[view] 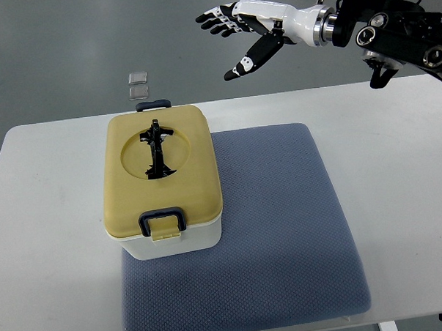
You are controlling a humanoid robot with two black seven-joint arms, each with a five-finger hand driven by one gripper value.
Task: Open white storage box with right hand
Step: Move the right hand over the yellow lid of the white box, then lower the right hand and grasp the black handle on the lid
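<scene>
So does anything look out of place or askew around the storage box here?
Nothing looks damaged or spilled. The box sits closed, wholly on the grey mat, at the mat's left edge. The right hand hovers open, high beyond the table's far edge, touching nothing. Two small clear items lie on the floor behind.

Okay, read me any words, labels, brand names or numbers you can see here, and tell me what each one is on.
No readable text anywhere in this view.
Box: yellow lid, no print or label showing.
Black handle on the lid: no marking.
Blue mat: plain weave, no tag.
Two small clear items on the floor behind the table: too small to tell whether they carry print.
Right hand: no lettering visible.
</scene>
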